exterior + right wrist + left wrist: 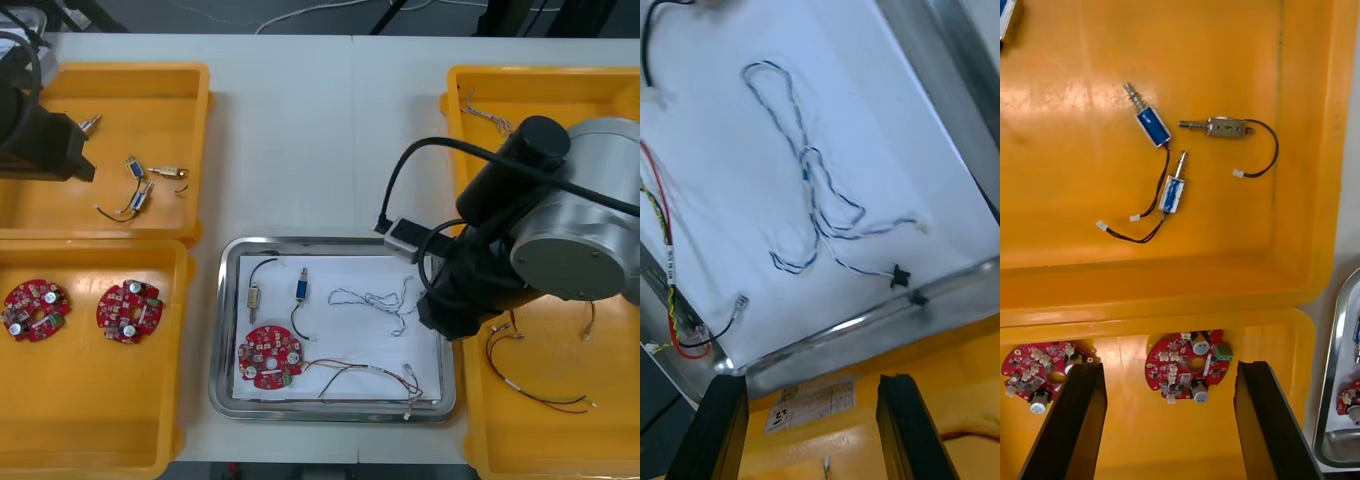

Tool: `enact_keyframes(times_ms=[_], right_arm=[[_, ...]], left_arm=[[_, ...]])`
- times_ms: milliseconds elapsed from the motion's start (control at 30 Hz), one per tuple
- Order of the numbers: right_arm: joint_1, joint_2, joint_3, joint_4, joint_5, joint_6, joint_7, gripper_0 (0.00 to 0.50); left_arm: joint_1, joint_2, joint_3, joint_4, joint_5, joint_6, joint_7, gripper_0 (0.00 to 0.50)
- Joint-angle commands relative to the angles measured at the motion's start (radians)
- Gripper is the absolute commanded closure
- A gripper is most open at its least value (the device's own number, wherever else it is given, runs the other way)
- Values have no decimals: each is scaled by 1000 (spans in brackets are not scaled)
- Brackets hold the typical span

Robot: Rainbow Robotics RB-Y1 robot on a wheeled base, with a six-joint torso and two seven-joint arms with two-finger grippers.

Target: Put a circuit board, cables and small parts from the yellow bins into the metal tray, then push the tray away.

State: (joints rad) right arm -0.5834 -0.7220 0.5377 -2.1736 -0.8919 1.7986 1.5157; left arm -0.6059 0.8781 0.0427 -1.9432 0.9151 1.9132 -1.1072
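I am holding my right gripper [811, 390] at the right side of the metal tray [228, 330], just above the left wall of the near right yellow bin [560, 450]. Its fingers are standing wide apart and gripping nothing. The tray is sitting in the near middle of the table [300, 130], between the bins, white inside. In it the blue and white cable [809, 195] is lying in loose loops at the right. The red and yellow cable [365, 378] is trailing along the near edge. The round red circuit board [270, 358] is resting in the near left corner. Two small metal parts [255, 297] are lying side by side at the far left.

I am keeping my left gripper [1169, 371] above the left yellow bins [190, 90], fingers likewise spread and empty. Two more circuit boards [1187, 367] are lying in the near left bin, and four more small metal parts [1174, 191] are lying in the far left one.
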Motion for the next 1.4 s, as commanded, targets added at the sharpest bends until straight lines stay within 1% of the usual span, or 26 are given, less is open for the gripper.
enact_keyframes(times_ms=[33, 167, 300, 433, 600, 667, 833, 1033, 1200, 1267, 1400], right_arm=[[-95, 64, 93, 26, -1, 11, 95, 0], [-121, 96, 128, 28, 7, 13, 146, 0], [-139, 134, 166, 28, 8, 21, 152, 0], [-159, 162, 226, 28, 36, 24, 152, 0], [-174, 193, 304, 35, 87, 24, 146, 0], [-176, 210, 326, 52, 93, 24, 144, 0], [-176, 253, 367, 95, 119, 24, 147, 0], [-177, 285, 447, 113, 188, 25, 153, 0], [-177, 308, 489, 123, 215, 30, 158, 0], [-177, 319, 513, 127, 238, 33, 159, 0], [-177, 337, 525, 143, 243, 39, 164, 0]], left_arm=[[77, 61, 51, -30, -4, 7, -45, 0], [135, 68, 71, -65, -28, -11, -54, 0], [196, 71, 92, -92, -58, -43, -62, 0], [233, 71, 112, -94, -56, -72, -69, 0], [242, 71, 115, -94, -58, -82, -72, 0], [248, 71, 117, -94, -61, -95, -76, 0], [285, 71, 123, -94, -73, -163, -91, 0], [287, 70, 129, -94, -78, -164, -105, 0], [287, 70, 131, -94, -79, -168, -109, 0], [285, 70, 131, -94, -79, -169, -109, 0], [287, 70, 131, -94, -79, -169, -109, 0]])
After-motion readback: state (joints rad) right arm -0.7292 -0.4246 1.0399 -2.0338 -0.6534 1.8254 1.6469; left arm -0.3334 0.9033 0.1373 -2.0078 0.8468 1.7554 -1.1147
